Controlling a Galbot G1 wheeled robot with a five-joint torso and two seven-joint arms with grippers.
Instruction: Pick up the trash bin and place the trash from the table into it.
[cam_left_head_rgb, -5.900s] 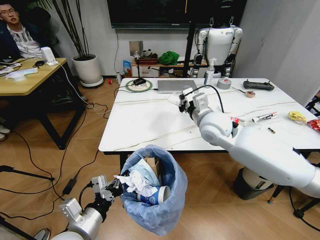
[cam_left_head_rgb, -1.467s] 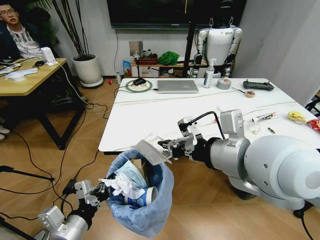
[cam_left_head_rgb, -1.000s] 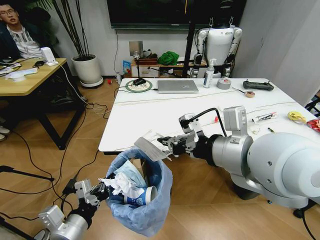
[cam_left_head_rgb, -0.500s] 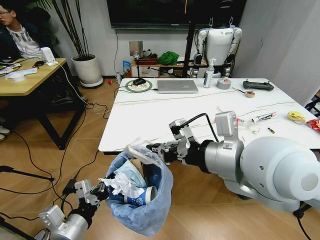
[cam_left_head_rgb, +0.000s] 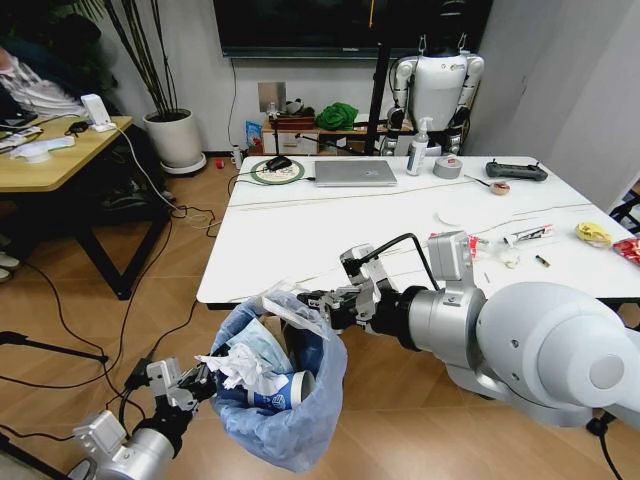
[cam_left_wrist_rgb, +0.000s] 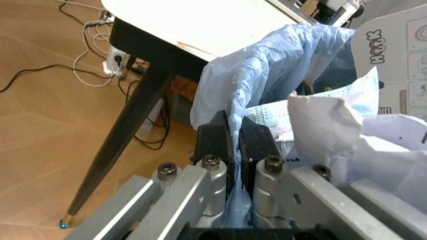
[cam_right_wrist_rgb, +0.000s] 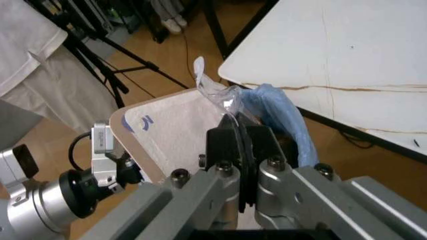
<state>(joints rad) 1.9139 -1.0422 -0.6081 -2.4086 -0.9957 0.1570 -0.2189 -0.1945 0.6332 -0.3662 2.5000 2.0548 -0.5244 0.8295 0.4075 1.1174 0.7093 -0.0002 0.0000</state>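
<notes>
The right gripper (cam_left_head_rgb: 312, 300), clamped on a clear wrapper (cam_left_head_rgb: 290, 308), hovers over the trash bin (cam_left_head_rgb: 300, 420), whose bag rim the left gripper (cam_left_head_rgb: 200, 378) pinches.

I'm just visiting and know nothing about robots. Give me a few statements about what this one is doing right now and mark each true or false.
1. The left pincer is shut on the blue bag at the rim of the trash bin. True.
2. The right pincer is open and holds nothing. False: it is shut on a clear plastic wrapper, over the bin's mouth.
3. The bin stands on top of the table. False: it is held off the floor beside the table's near edge.
4. A paper cup with a blue logo lies in the bin. True.
5. A laptop sits at the table's far side. True.
</notes>
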